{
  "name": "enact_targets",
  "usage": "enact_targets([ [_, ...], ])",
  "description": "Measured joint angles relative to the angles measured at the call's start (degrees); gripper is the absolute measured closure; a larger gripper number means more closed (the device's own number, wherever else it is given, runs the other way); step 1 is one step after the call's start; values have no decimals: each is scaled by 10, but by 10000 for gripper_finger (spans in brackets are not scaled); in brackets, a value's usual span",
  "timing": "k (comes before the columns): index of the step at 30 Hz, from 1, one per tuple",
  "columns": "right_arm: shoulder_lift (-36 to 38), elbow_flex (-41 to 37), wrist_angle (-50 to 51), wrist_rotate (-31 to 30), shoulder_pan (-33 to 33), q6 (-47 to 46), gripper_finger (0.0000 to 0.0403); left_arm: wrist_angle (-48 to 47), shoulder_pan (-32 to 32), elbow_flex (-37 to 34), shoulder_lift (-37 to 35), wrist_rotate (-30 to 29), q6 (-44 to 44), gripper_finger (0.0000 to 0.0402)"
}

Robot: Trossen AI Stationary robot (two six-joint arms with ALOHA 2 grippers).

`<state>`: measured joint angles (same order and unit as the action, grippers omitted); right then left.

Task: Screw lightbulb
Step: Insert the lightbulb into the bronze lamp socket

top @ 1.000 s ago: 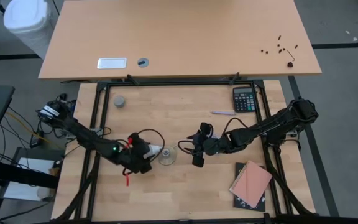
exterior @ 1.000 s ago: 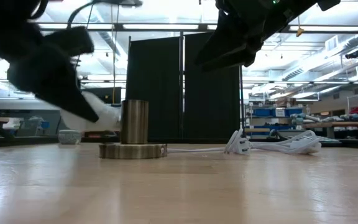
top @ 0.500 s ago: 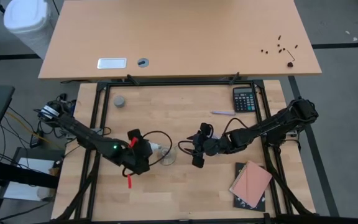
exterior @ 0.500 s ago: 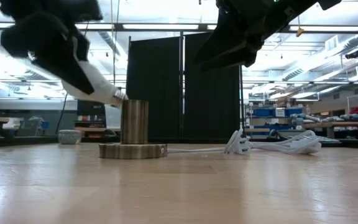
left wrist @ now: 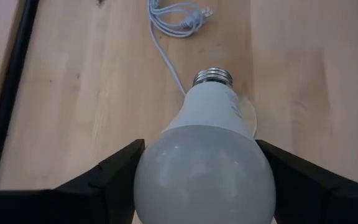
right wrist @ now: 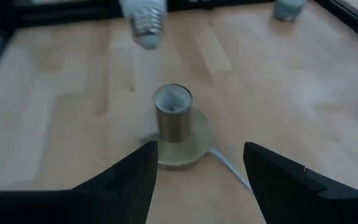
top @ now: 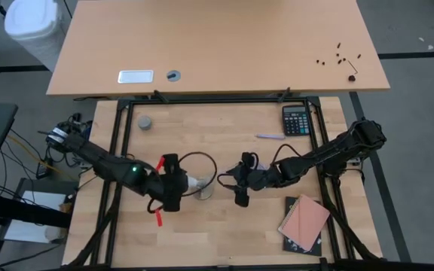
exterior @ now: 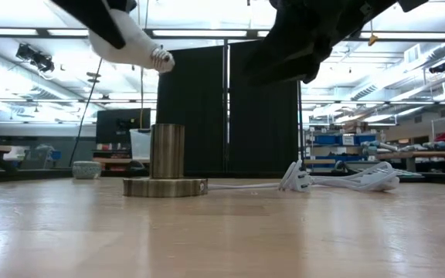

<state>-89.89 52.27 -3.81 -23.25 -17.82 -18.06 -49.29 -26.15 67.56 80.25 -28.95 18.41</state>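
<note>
My left gripper (top: 173, 183) is shut on the white lightbulb (top: 190, 183), which it holds in the air just left of the round brass lamp base (top: 204, 189). In the low view the bulb (exterior: 127, 37) slants, its grey screw end (exterior: 161, 58) pointing down toward the base's upright socket (exterior: 166, 150), above it and a little to its left. My right gripper (top: 239, 188) is open and empty, right of the base; its wrist view shows the socket (right wrist: 173, 112) ahead between its fingers. My left gripper pinches the bulb's round glass globe (left wrist: 204, 177) between its two fingers (left wrist: 114, 174), one on each side of its widest part. The fingers lie along the bulb, slanting down toward the table's right. The bulb is lifted clear, its screw end (left wrist: 213, 76) pointing away from the gripper.
The base's white cord and plug (exterior: 338, 179) lie on the table beyond it. A small grey cap (top: 145, 122), a calculator (top: 300, 120), a pen (top: 270, 136) and a notebook (top: 304, 222) lie around. The red tabs are part of my left gripper.
My left gripper has risen well above the table with the bulb and carried it toward the base. The bulb, which was level beside the socket, now sits above the socket's top with its screw end slanting down.
</note>
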Motion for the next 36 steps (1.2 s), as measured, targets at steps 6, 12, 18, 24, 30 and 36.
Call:
enact_targets([
  [6,0,-58,-183,-1,-2,0,156,30,33,3,9,52,-23,117],
  [12,-51,-95,-310,-27,-1,-26,156,57,51,3,50,87,-77,117],
  [18,-126,-50,-336,-29,2,-5,156,56,67,11,79,94,-92,117],
  [24,-171,-25,-375,-54,14,16,156,23,78,45,82,96,-92,117],
  [30,-169,-26,-389,-54,23,19,156,1,79,64,82,100,-107,117],
  [36,-169,-26,-395,-58,27,16,156,3,81,64,83,106,-112,117],
])
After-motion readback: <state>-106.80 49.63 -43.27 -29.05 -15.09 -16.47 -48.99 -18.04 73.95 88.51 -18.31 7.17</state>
